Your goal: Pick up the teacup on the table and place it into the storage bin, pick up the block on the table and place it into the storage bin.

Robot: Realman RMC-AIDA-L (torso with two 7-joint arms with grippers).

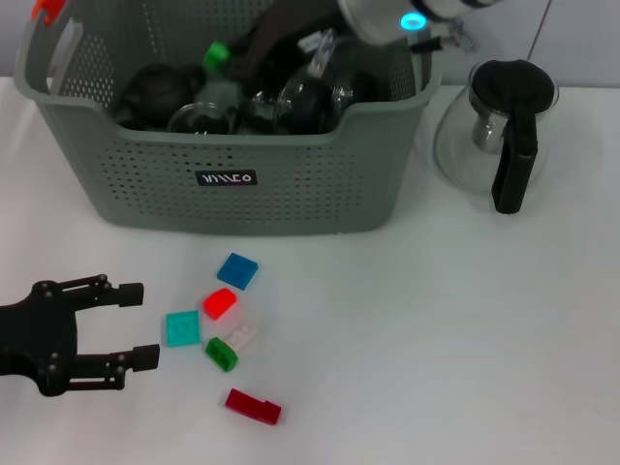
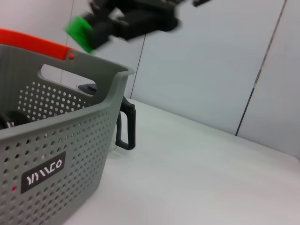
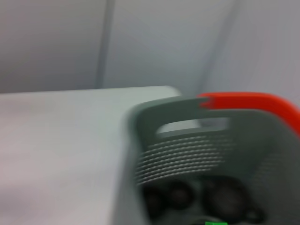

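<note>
The grey-green storage bin (image 1: pixel 242 199) stands at the back left with several dark teacups (image 1: pixel 155 92) inside it. My right gripper (image 1: pixel 225 60) hangs over the bin's inside, shut on a green block (image 1: pixel 215 53). The left wrist view shows that green block (image 2: pixel 82 32) above the bin's rim (image 2: pixel 93 86). The right wrist view looks down into the bin (image 3: pixel 187 145). Loose blocks lie on the table in front of the bin: blue (image 1: pixel 237 270), red (image 1: pixel 220 303), teal (image 1: pixel 181 328), white (image 1: pixel 241 337), green (image 1: pixel 221 354) and dark red (image 1: pixel 253 406). My left gripper (image 1: pixel 143 324) rests open at the front left, beside the teal block.
A glass carafe with a black handle (image 1: pixel 494 131) stands right of the bin; its handle (image 2: pixel 126 124) shows past the bin's corner. The bin has orange handle clips (image 1: pixel 46 10). White table stretches to the front right.
</note>
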